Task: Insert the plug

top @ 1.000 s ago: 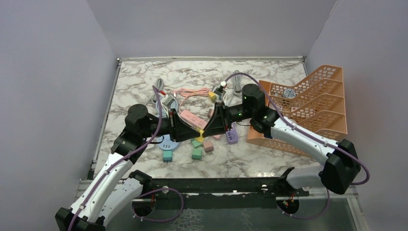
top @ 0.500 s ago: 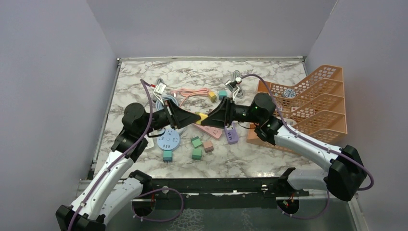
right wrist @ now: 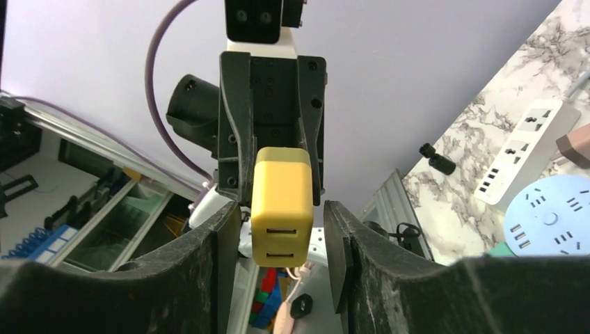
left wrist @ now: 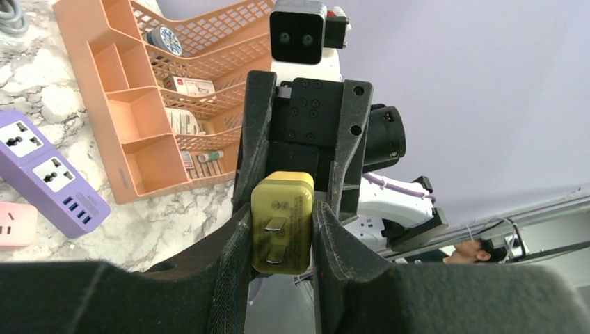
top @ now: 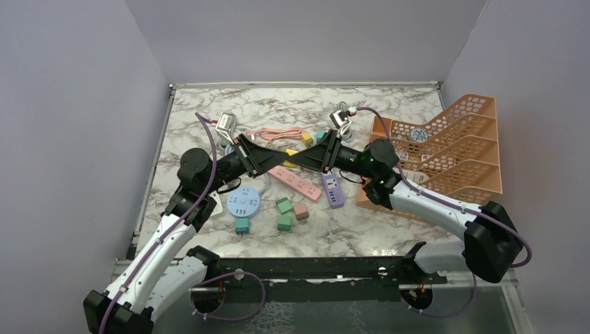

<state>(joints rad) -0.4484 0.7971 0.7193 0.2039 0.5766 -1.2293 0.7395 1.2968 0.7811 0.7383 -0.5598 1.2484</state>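
Note:
A yellow plug (top: 291, 153) is held in the air above the table's middle, where my two grippers meet tip to tip. My left gripper (top: 281, 158) is shut on the plug (left wrist: 282, 223); its two prongs face the left wrist camera and both fingers press its sides. My right gripper (top: 300, 158) is open around the plug's other end (right wrist: 281, 209), which has two slots, with a gap on each side. Below lie a pink power strip (top: 298, 182), a purple power strip (top: 333, 189) and a round blue socket (top: 243, 202).
An orange mesh rack (top: 452, 160) stands at the right edge. Small green, pink and teal cube adapters (top: 284, 223) lie in front of the strips. Grey and pink cables (top: 278, 132) lie at the back. The purple strip (left wrist: 42, 174) lies beside the rack (left wrist: 139, 104).
Both grippers have risen from the table with the yellow plug between them and moved toward the back. They now meet higher, above the pink strip.

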